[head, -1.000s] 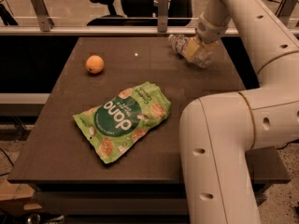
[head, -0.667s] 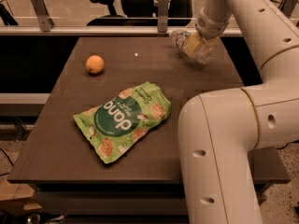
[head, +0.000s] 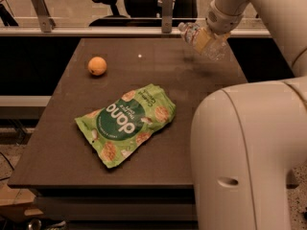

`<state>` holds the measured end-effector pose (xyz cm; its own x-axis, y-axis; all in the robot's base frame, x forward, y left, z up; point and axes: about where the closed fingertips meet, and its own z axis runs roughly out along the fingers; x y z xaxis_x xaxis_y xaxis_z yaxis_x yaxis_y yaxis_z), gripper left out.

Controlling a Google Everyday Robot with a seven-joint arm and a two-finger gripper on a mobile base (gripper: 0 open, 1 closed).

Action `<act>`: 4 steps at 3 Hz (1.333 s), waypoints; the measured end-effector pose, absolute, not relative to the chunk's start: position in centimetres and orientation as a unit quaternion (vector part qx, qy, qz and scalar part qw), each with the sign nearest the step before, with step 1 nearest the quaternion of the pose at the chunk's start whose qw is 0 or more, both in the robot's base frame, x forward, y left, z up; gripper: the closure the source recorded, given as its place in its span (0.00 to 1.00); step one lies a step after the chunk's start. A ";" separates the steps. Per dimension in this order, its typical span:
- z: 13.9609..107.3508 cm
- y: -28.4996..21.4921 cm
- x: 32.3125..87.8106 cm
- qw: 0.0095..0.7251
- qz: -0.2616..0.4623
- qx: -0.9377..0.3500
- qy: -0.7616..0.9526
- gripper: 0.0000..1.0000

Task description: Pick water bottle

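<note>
- Starting at the far left, a metal post leans up from a pale rail running along the back edge of the table; the post's top is just inside the frame.
- Sliding right, an orange sits alone on the back-left part of the dark tabletop, well apart from everything else.
- Centre stage now: a green snack bag lies flat and skewed across the middle of the table, with one corner pointing toward the front edge.
- A tiny white speck shows on the wood behind the bag; what it is cannot be made out.
- Beyond the rail, an office chair stands in the dark background, only its armrest and part of the back in sight.
- A second post rises from the rail in front of the chair.
- Now the action: the water bottle hangs tilted above the back-right corner of the table, cap end toward the left, clear of the wood.
- The gripper has it pinched around the middle, and a yellowish finger pad covers part of the bottle's body.
- The second finger is hidden behind the bottle and the wrist.
- Far right, the white arm bulks up in the foreground, blocking the table's front-right corner and running out of frame.
</note>
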<state>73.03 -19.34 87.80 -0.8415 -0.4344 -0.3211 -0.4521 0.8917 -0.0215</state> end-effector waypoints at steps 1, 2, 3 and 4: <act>89.3 -19.6 71.0 0.195 0.031 -0.229 0.953 1.00; 89.8 -19.6 68.4 0.221 0.027 -0.227 0.948 1.00; 90.0 -19.4 66.2 0.234 0.014 -0.226 0.946 1.00; 91.4 -19.3 64.7 0.261 -0.011 -0.223 0.939 1.00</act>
